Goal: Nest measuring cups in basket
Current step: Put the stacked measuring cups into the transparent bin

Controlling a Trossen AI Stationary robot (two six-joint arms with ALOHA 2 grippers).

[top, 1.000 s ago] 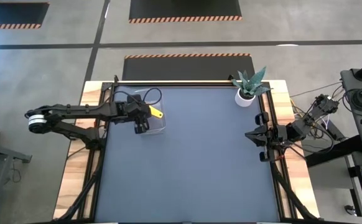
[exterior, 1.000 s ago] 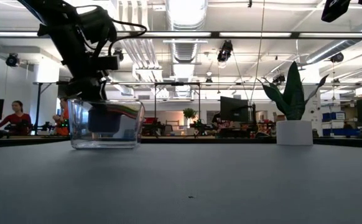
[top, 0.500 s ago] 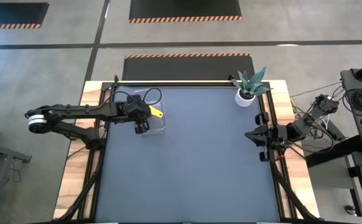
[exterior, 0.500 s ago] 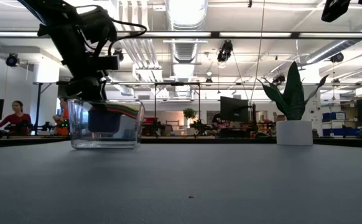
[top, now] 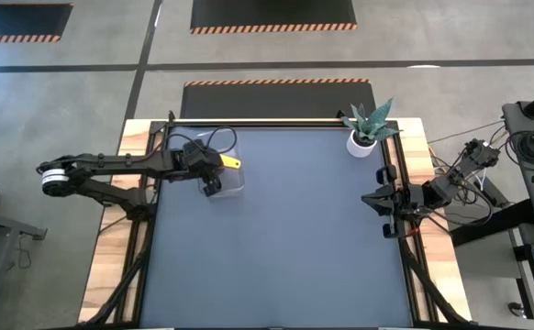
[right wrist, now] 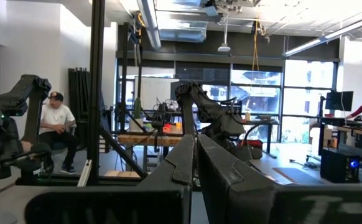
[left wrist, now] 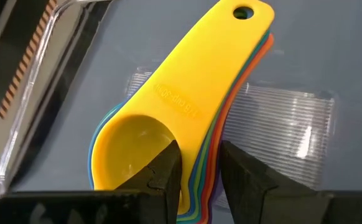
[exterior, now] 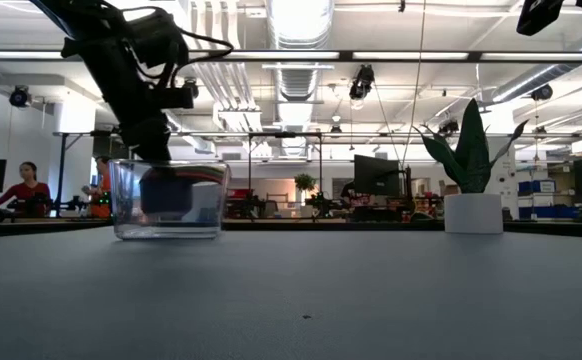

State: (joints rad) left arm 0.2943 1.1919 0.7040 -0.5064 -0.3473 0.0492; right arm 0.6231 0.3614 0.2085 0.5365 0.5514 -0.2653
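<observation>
The measuring cups (left wrist: 168, 118) are nested in one stack, the yellow one on top; blue, orange, red, green and purple edges show beneath it. The stack sits inside the clear basket (top: 236, 183), at the table's far left. In the low view the blue cup (exterior: 166, 195) shows through the basket wall (exterior: 121, 205). My left gripper (left wrist: 201, 177) reaches down into the basket and is shut on the stack. My right gripper (right wrist: 195, 155) waits, shut, at the table's right edge (top: 378, 199). My left gripper pinches the stacked handles (left wrist: 201, 158) between its two fingers, right where they join the bowls. The fingers (left wrist: 168, 171) come from above and lie across the handles. The free handle ends (left wrist: 246, 15) point right and slightly toward the near edge; whether the bowls rest on the basket floor is hidden.
A white pot with a green plant (top: 362, 142) stands at the far right corner and also shows in the low view (exterior: 473, 212). The dark mat (top: 276, 238) spreads between the two arms. People sit in the room behind the table.
My left gripper has turned a little in place, still shut on the stack. The stack has turned: its coloured handles, which slanted just below the rim, now lie nearly level just below it.
</observation>
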